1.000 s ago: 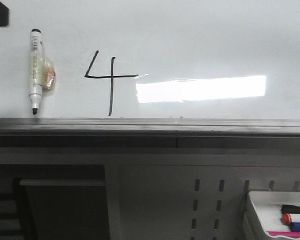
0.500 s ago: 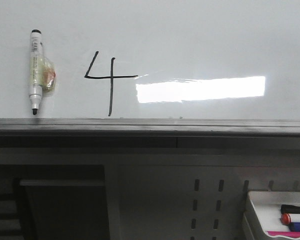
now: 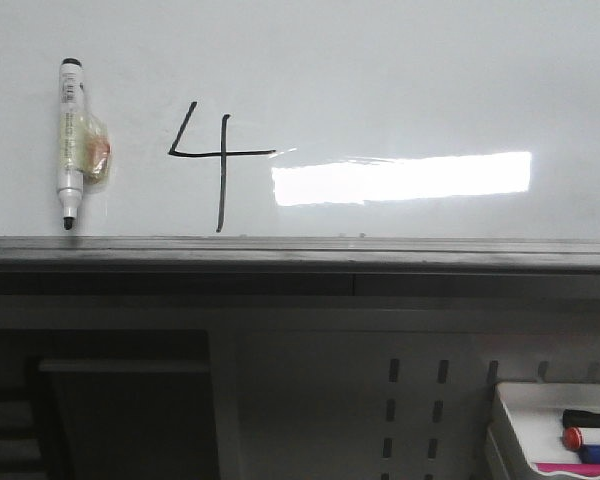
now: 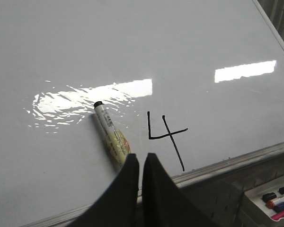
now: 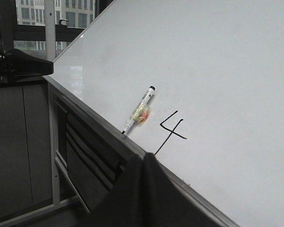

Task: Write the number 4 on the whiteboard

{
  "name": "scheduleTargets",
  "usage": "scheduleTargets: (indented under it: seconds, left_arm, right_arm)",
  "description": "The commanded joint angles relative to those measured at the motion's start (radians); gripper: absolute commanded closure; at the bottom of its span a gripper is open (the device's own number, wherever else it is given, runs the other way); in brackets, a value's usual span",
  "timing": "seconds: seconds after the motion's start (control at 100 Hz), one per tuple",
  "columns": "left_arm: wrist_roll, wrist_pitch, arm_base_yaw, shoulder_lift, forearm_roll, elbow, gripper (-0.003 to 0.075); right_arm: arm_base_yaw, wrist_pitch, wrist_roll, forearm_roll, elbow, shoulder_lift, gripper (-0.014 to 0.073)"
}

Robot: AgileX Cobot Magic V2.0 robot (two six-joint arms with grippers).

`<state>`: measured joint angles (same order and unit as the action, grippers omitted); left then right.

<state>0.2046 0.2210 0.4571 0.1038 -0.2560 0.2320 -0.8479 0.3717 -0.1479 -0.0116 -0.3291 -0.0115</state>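
A window shows buildings outside, above a dark grey cabinet.

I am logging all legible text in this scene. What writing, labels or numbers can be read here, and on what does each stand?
"4": hand-drawn in black on the whiteboard, right of the stuck-on marker; see the number 4.
Print on the barrel of the white marker on the board: too small to read.
Markers in the tray, lower right: no legible text.
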Motion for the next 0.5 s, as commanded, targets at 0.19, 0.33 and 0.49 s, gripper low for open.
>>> scheduleTargets:
  seconds: [0.19,0.33,0.49]
  left_arm:
    - [0.002,-0.070,0.001,0.009,-0.005,0.026,0.0741]
    - [0.000,-0.078,-0.047,0.009,0.155,0.008,0.0741]
    - [-0.055,-0.078,-0.191,-0.006,0.196,-0.056,0.0741]
  right_arm:
    - [-0.001,-0.085,-0.001,-0.011,-0.021,0.007,0.0659]
    - [-0.001,-0.085,-0.001,-0.011,-0.021,0.007,0.0659]
    - [-0.001,-0.085,-0.001,-0.011,-0.021,0.007,0.0658]
